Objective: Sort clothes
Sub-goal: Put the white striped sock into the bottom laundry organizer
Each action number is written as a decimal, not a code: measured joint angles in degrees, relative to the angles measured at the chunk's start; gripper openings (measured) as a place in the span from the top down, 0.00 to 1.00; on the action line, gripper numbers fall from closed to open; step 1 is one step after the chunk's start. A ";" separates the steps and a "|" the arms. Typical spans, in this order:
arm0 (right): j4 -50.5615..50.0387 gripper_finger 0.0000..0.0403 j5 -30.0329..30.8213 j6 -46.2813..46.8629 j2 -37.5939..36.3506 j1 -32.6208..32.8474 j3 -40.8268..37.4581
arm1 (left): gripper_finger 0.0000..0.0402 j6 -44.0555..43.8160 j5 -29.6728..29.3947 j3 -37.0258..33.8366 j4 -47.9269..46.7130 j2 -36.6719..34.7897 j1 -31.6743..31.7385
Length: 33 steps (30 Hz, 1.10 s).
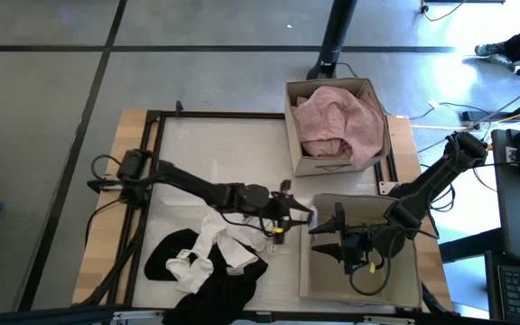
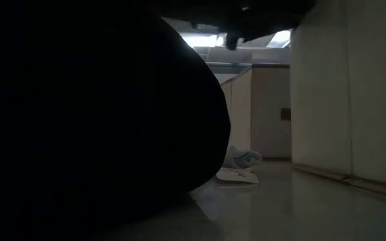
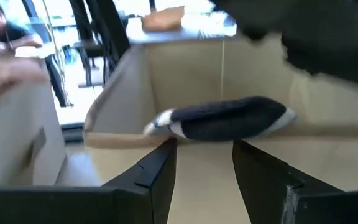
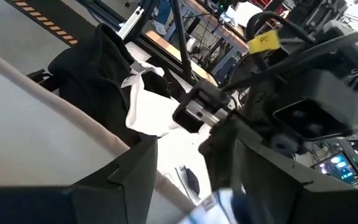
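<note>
A dark sock with pale ends lies crosswise just beyond the open fingers of my left gripper, at the near cardboard box's left wall. My left gripper reaches in from the table's left. My right gripper is open inside that near box, pointing toward the left gripper, and holds nothing that I can make out. A heap of black and white clothes lies on the table at the near left and also shows in the right wrist view. A pale pink garment fills the far box. My left gripper's fingertips stand right below the sock's dark middle, one on either side, with a wide gap between them. The sock runs across the fingers and is not squeezed. I cannot tell whether the fingers touch it.
The far box stands just behind the near box on the table's right. A black frame runs round the white table top. In the low view a black garment fills the left, with box walls on the right.
</note>
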 joint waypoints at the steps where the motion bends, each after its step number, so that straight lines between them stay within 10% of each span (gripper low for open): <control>1: 0.00 0.47 0.00 0.00 0.00 -0.01 -0.01 | 0.63 0.02 0.00 0.95 1.10 0.67 0.02; 11: -0.23 0.47 -0.01 0.04 0.02 -0.01 -0.01 | 0.63 2.84 -0.02 3.43 -8.34 -3.97 -0.58; 24: -0.60 0.47 -0.02 0.07 0.01 0.00 -0.01 | 0.63 -1.62 -7.55 2.84 -58.62 -14.80 -3.02; 33: -0.64 0.47 1.32 -1.38 0.01 0.00 -0.01 | 0.63 -2.87 -4.20 -6.70 -49.84 -11.10 -2.78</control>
